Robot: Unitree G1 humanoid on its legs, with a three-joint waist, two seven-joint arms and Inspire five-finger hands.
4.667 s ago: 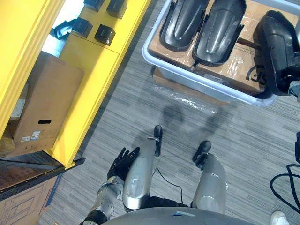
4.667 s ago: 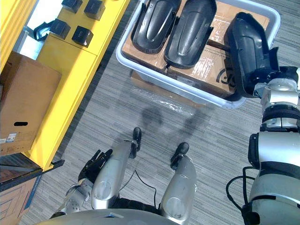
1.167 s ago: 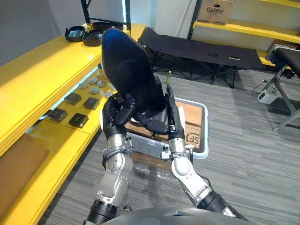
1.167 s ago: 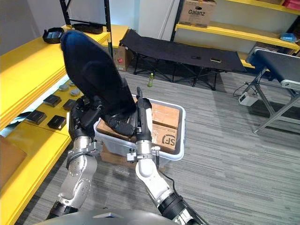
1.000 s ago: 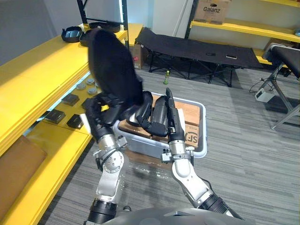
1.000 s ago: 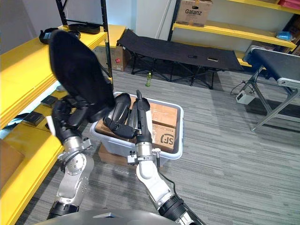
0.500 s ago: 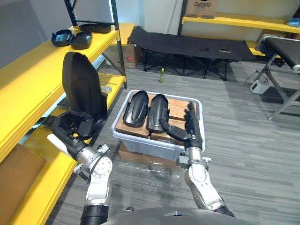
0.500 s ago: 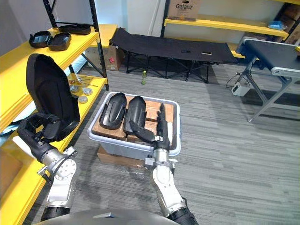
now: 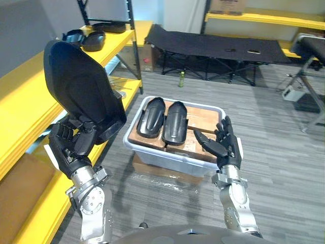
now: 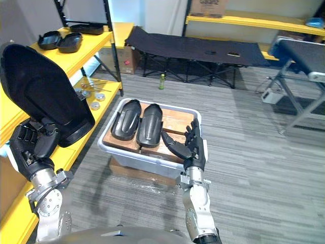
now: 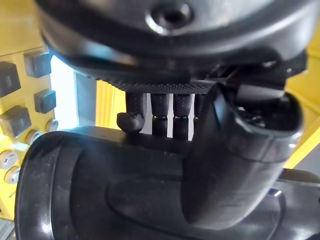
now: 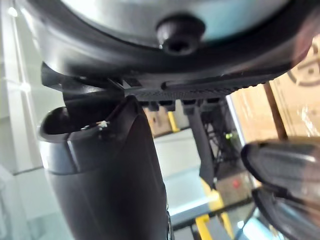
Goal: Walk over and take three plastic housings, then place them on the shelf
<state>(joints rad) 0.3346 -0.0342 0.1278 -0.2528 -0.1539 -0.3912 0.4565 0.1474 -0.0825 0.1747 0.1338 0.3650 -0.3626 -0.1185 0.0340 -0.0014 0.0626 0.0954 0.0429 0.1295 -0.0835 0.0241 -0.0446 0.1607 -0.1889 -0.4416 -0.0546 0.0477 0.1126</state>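
My left hand (image 9: 71,148) is shut on the lower end of a big black plastic housing (image 9: 81,91), which it holds upright at the left, over the yellow shelf (image 9: 18,109). In the left wrist view the fingers (image 11: 160,107) and thumb (image 11: 225,160) curl round the housing (image 11: 100,190). My right hand (image 9: 223,147) stands open with straight fingers in front of a white bin (image 9: 167,158) and holds nothing. Two more black housings (image 9: 151,117) (image 9: 176,122) lie side by side in the bin on cardboard boxes.
Three shallow black housings (image 9: 84,38) rest at the shelf's far end. Small round parts (image 10: 94,96) lie on its lower level. A black folding cot (image 9: 218,48) stands behind the bin, with another yellow shelf (image 10: 238,20) past it. Grey floor spreads to the right.
My left hand has carried the housing from over the bin to the left and lifted it above the shelf. The right hand has let go of it and turned upright by the bin.
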